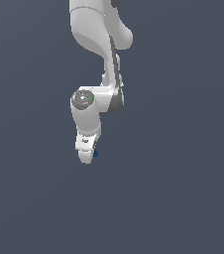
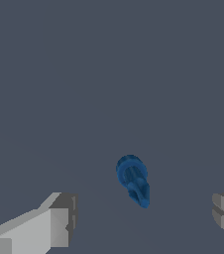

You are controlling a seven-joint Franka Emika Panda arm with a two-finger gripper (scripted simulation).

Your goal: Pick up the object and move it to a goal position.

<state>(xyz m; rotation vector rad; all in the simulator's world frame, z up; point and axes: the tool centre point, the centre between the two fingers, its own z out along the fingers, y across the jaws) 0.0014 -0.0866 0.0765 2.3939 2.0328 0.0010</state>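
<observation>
The object (image 2: 133,180) is a tiny dark blue figure, round at one end and narrowing to a point at the other. In the wrist view it lies on the grey floor between my two fingers, nearer one than the other, touching neither. My gripper (image 2: 143,221) is open, its grey fingertips (image 2: 64,218) far apart. In the exterior view the white gripper (image 1: 86,155) hangs straight down and covers most of the object (image 1: 95,154), of which only a blue speck shows at the gripper's right edge.
A plain dark grey floor (image 1: 183,198) fills both views. The white arm (image 1: 96,59) comes down from the top of the exterior view.
</observation>
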